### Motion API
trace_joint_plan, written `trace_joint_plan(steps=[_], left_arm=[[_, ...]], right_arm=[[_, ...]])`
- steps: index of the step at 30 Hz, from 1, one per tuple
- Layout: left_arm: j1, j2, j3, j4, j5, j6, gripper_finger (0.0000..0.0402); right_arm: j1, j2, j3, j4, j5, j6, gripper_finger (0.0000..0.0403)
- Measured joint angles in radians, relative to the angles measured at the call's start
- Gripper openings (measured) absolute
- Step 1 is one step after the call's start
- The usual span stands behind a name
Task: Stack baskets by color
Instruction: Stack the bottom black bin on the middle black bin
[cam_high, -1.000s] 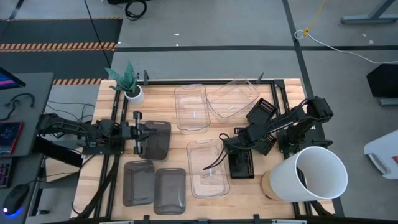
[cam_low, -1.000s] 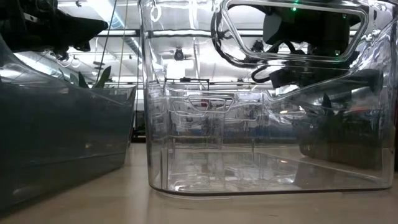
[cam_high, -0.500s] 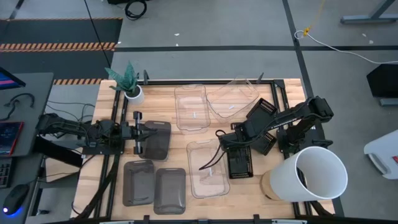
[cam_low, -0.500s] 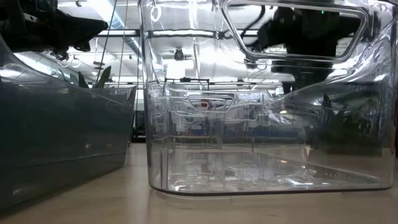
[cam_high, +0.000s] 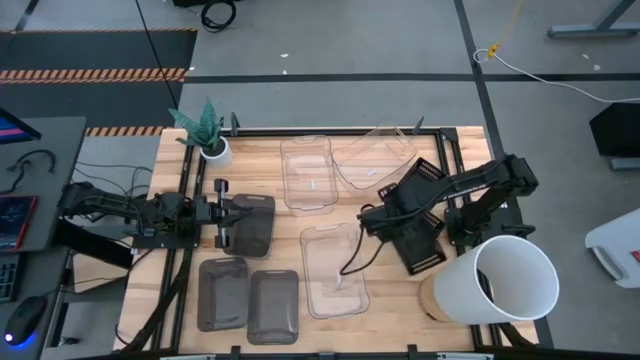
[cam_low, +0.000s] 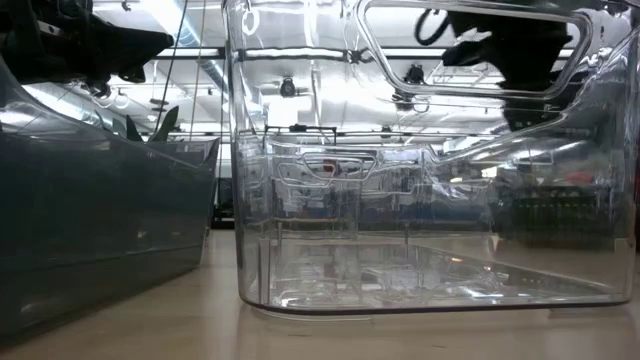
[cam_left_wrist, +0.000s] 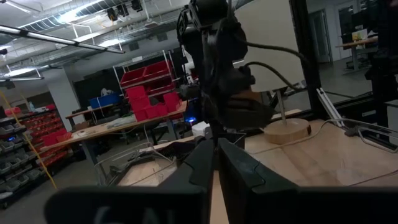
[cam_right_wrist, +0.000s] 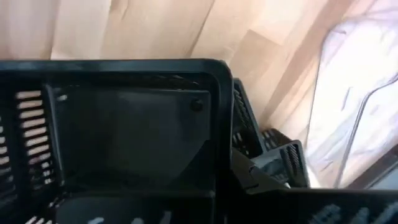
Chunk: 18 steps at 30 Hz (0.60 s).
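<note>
Baskets on the wooden surface (cam_high: 390, 310): three clear (cam_high: 306, 172), three smoky grey (cam_high: 272, 306), three black perforated. Right gripper (cam_high: 385, 222) grips a black basket (cam_high: 420, 243); left gripper (cam_high: 238, 222) is closed and empty above a grey basket (cam_high: 258, 228).

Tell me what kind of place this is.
Probably a robotics lab or workshop: a wooden table on bare concrete floor with hazard striping, and shelving with red storage bins behind.

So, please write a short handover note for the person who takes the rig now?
Right tool: shut on a black perforated basket, lifted and carried toward the other black baskets near the white bucket.
Left tool: shut and empty above a smoky grey basket at table left.
Two grey baskets lie unstacked in front; clear baskets are still spread out.
Left: all the stacking.
</note>
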Motion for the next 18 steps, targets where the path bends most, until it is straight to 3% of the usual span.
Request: trace_joint_plan(steps=[11, 18], left_arm=[[0.0, 0.0, 0.0, 0.0, 0.0, 0.0, 0.0026], [0.0, 0.0, 0.0, 0.0, 0.0, 0.0, 0.0032]], right_arm=[[-0.003, -0.051, 0.0, -0.057, 0.034, -0.508, 0.0002], [-0.056, -0.051, -0.075, -0.043, 0.068, -0.578, 0.0002]])
